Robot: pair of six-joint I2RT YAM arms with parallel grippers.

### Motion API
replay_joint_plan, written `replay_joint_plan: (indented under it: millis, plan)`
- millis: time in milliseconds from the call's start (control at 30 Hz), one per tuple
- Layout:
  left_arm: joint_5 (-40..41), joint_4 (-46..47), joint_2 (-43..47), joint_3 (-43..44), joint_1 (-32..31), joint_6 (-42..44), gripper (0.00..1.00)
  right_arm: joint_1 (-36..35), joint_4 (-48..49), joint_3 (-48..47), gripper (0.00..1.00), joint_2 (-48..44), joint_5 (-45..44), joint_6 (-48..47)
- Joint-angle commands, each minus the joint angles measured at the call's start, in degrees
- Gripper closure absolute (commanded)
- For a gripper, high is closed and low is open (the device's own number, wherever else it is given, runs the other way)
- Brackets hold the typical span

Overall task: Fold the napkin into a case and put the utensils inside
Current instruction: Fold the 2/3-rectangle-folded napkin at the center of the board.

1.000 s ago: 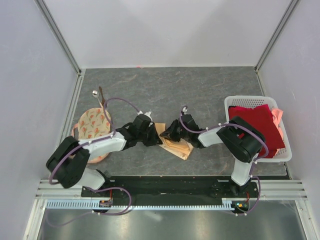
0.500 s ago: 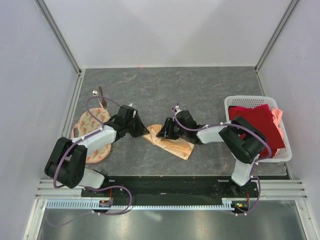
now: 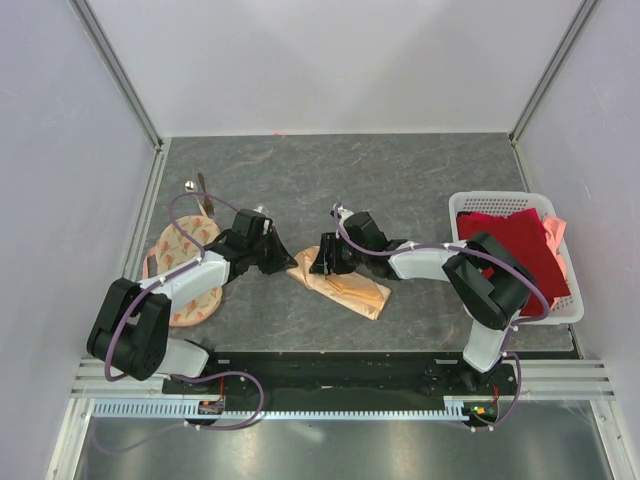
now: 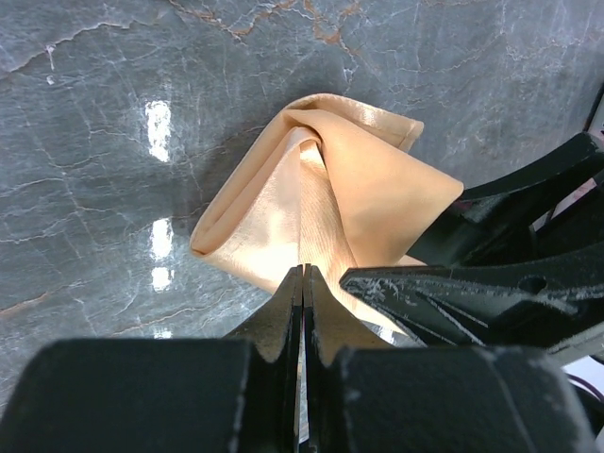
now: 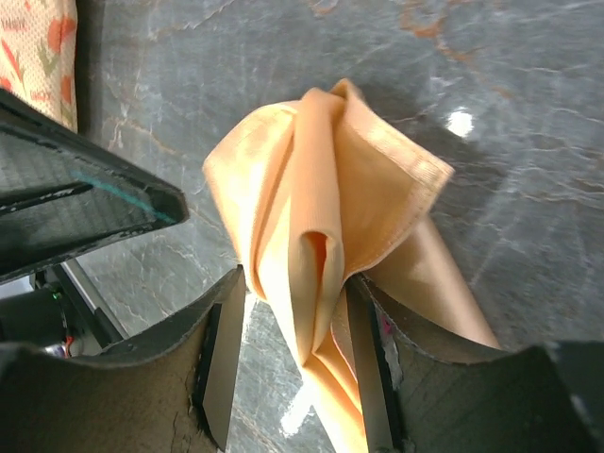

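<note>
Basket (image 3: 560,314) filled with dark red cloth (image 3: 512,245); napkin (image 3: 352,291) bunched on counter (image 3: 400,180); left fingers (image 4: 279,321) pressed together; right fingers (image 5: 223,359) spread astride napkin fold.

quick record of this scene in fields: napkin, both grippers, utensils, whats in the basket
napkin: peach cloth in a rumpled oblong fold, lying on the table between the grippers
left gripper: shut, tips at the napkin's edge; whether it pinches cloth cannot be told
right gripper: open, fingers on either side of a raised fold
utensils: spoon and brown stick at far left, outside the napkin
round printed cloth: left of the napkin
basket: right edge, holds dark red cloth
</note>
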State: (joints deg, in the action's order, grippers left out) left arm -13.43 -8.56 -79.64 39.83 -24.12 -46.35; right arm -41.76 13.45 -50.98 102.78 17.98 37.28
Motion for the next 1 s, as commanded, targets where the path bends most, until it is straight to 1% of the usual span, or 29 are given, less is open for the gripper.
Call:
replay_joint_plan:
  millis: [0,100,167,200,233,267,333,367,400,533,667,700,767,800,900,933,967]
  plan:
    - [-0.54,-0.32,0.80,2.17,0.04,2.58,0.96,-1.74,-3.34,-2.54,0.45,-1.79,-0.22,-3.35]
    - [-1.24,0.03,-1.13,3.14,0.04,2.67,0.96,-3.50,-5.45,-2.54,0.43,-2.32,-4.25,-5.98]
    - [-0.99,0.20,-2.71,3.41,0.04,2.75,0.97,-5.61,-9.21,-3.94,0.43,-2.15,-8.03,-9.65]
    - [-0.90,0.56,-3.15,3.41,0.04,2.75,0.97,-6.31,-9.58,-4.04,0.43,-2.23,-11.44,-10.64]
    - [-0.98,0.99,-3.51,3.32,0.04,2.67,0.97,-7.36,-9.76,-3.95,0.44,-2.15,-12.87,-11.34]
    - [-1.07,1.17,-3.77,3.41,0.04,2.58,0.97,-7.81,-9.85,-3.95,0.48,-1.89,-13.92,-12.57]
    - [-1.16,1.26,-3.60,3.41,0.04,2.23,0.98,-8.95,-9.94,-4.21,0.61,-0.92,-15.86,-13.98]
    - [-1.16,1.26,-2.99,3.32,0.04,2.23,0.98,-9.56,-10.55,-4.56,0.64,-0.83,-16.56,-14.60]
    - [-1.07,1.26,-2.63,3.23,0.04,2.23,0.98,-10.09,-10.64,-4.65,0.64,-0.66,-16.92,-15.82]
    - [-0.37,0.47,-0.61,3.41,0.21,2.32,0.98,-10.89,-10.90,-4.48,0.59,-1.79,-15.08,-15.22]
    - [-2.47,0.29,0.01,3.93,0.39,1.79,0.98,-10.80,-10.82,-3.07,0.47,-4.34,-14.64,-13.81]
    - [-3.00,0.30,-0.34,4.28,0.48,1.79,0.97,-10.71,-10.73,-2.90,0.45,-4.87,-14.38,-13.64]
    - [-4.84,-0.49,-1.66,7.00,1.00,2.49,0.96,-10.63,-9.51,-1.50,0.43,-5.40,-13.33,-13.11]
    - [-5.46,-0.93,-2.53,8.32,1.18,2.93,0.94,-10.54,-9.15,-0.97,0.41,-6.10,-13.06,-12.93]
    - [-7.04,-3.64,-8.24,15.08,1.44,4.15,0.88,-10.01,-5.82,2.02,0.37,-7.59,-11.74,-11.71]
    - [-7.57,-4.79,-12.17,19.10,1.36,4.51,0.88,-9.49,-4.76,3.42,0.37,-7.68,-10.87,-11.35]
    - [-8.88,-5.67,-14.38,21.05,1.36,4.60,0.88,-9.13,-2.75,4.04,0.35,-7.68,-9.81,-10.48]
